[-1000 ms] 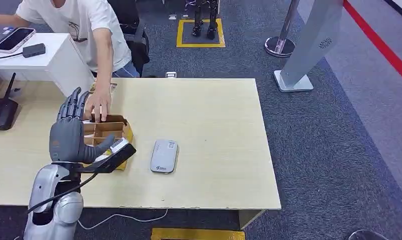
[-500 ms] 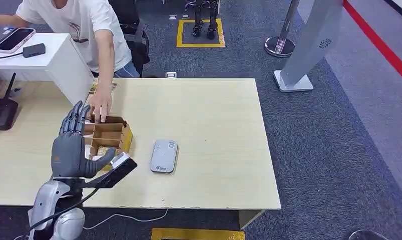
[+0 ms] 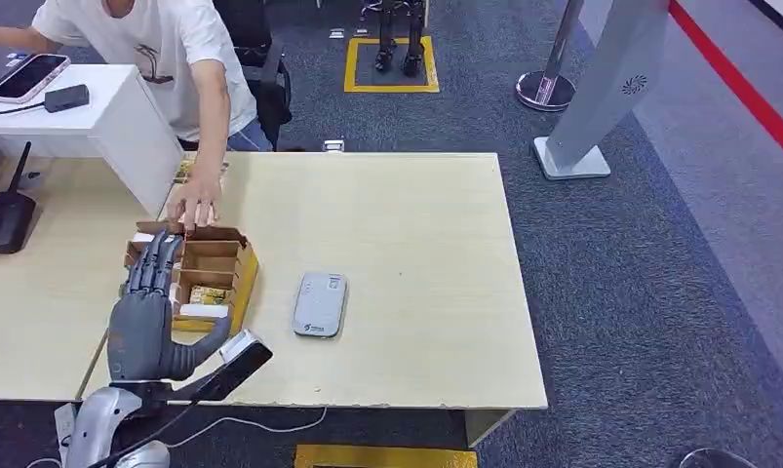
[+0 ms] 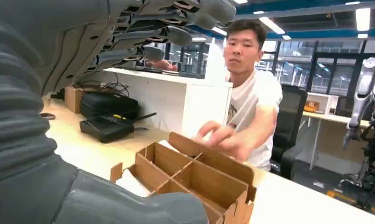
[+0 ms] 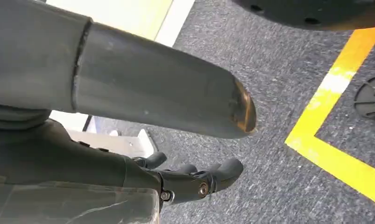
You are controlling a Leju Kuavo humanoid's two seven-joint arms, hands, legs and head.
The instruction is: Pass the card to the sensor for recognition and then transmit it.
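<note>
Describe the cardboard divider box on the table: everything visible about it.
The cardboard box is brown corrugated card, open-topped, split by crossing cardboard partitions into several compartments, with a yellow outer face toward the sensor. It sits flat on the light wooden table, left of the grey sensor and apart from it. A few compartments hold small flat items, white and yellowish; what they are is unclear. A person's hand reaches to its far edge. The left hand hovers over its near-left side, fingers extended, holding nothing.
</note>
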